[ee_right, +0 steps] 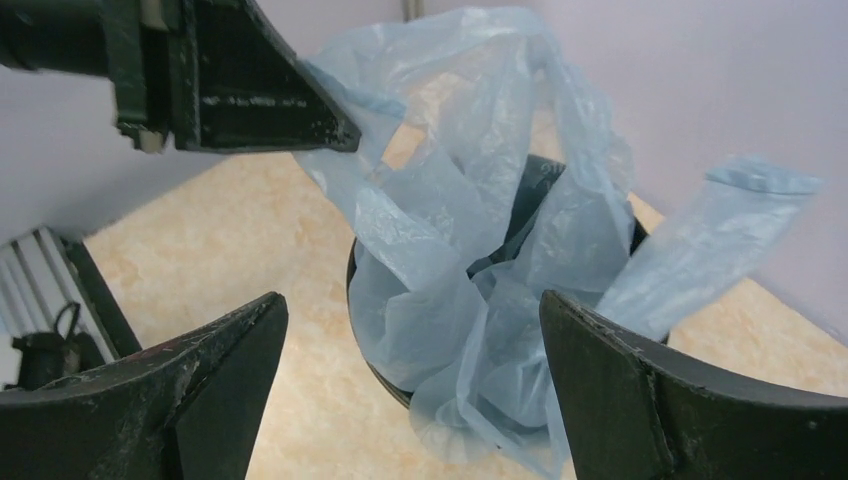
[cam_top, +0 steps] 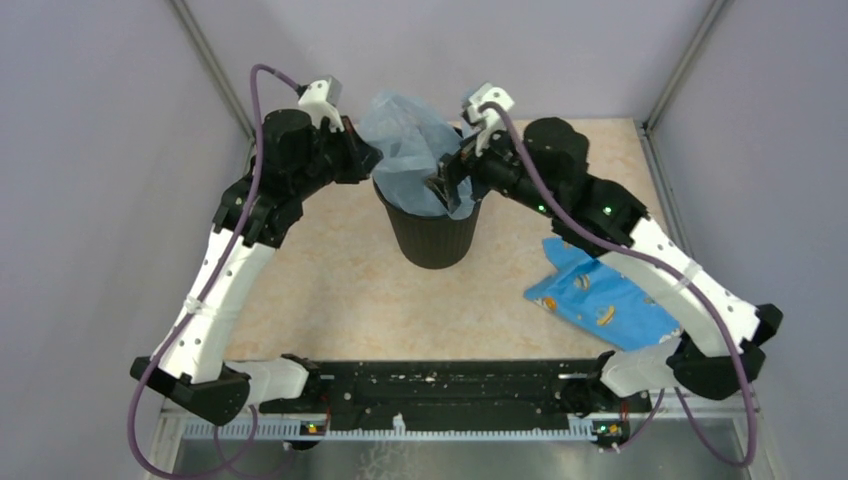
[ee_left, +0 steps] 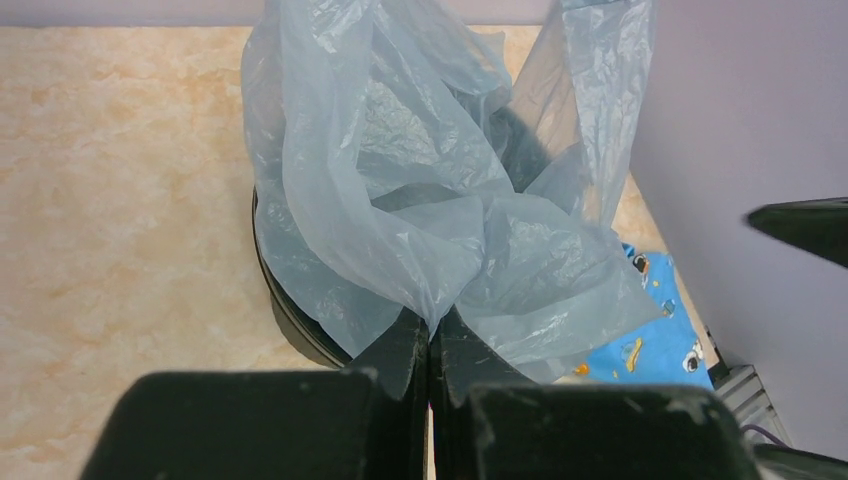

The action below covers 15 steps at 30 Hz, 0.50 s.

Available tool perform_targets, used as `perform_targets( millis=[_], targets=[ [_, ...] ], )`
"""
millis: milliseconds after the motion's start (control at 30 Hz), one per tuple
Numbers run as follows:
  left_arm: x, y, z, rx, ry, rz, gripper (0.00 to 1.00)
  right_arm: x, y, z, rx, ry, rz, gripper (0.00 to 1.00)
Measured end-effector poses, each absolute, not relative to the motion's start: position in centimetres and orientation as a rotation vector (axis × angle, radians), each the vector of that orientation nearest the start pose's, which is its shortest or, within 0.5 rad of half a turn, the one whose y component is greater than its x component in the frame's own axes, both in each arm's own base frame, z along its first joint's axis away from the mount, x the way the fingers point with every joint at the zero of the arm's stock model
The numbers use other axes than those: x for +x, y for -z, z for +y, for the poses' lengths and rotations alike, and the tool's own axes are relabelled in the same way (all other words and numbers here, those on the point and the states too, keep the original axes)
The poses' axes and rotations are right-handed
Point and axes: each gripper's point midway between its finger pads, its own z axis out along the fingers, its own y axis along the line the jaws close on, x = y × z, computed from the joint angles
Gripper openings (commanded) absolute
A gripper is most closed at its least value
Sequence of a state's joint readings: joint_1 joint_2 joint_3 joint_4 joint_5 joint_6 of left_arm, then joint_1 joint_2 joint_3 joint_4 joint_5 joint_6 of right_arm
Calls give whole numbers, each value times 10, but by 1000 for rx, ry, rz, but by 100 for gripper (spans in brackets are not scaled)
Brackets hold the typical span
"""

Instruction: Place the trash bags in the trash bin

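The trash bin (cam_top: 432,235), round and black, stands upright mid-table. The pale grey-blue trash bag (cam_top: 405,140) rises out of its mouth, partly inside and partly draped over the rim. My left gripper (cam_top: 368,160) is at the bin's left rim. In the left wrist view the left gripper (ee_left: 432,330) is shut on a fold of the bag (ee_left: 420,200) above the bin's rim (ee_left: 290,310). My right gripper (cam_top: 445,182) is over the bin's right side. In the right wrist view the right gripper (ee_right: 410,300) is open and empty, jaws wide apart, short of the bag (ee_right: 470,230) and the bin (ee_right: 382,375).
A blue printed packet (cam_top: 600,300) lies flat on the table to the right of the bin, partly under my right arm; it also shows in the left wrist view (ee_left: 640,350). Grey walls enclose the table on the left, back and right. A black rail (cam_top: 440,385) runs along the near edge.
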State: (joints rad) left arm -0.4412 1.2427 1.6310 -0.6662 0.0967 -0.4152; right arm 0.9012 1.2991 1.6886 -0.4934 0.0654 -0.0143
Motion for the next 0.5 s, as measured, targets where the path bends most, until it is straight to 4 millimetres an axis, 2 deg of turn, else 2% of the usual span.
perform_targets(
  millis=[200, 300, 400, 500],
  targets=[
    [314, -405, -183, 89, 664, 1912, 0, 278, -396, 342, -850, -578, 1628, 95],
    [314, -404, -182, 88, 656, 1917, 0, 284, -374, 351, -883, -562, 1667, 90],
    [314, -403, -179, 80, 640, 1920, 0, 290, -355, 356, -896, -544, 1702, 79],
    [315, -402, -177, 73, 625, 1920, 0, 297, -340, 357, -888, -510, 1732, 61]
  ],
)
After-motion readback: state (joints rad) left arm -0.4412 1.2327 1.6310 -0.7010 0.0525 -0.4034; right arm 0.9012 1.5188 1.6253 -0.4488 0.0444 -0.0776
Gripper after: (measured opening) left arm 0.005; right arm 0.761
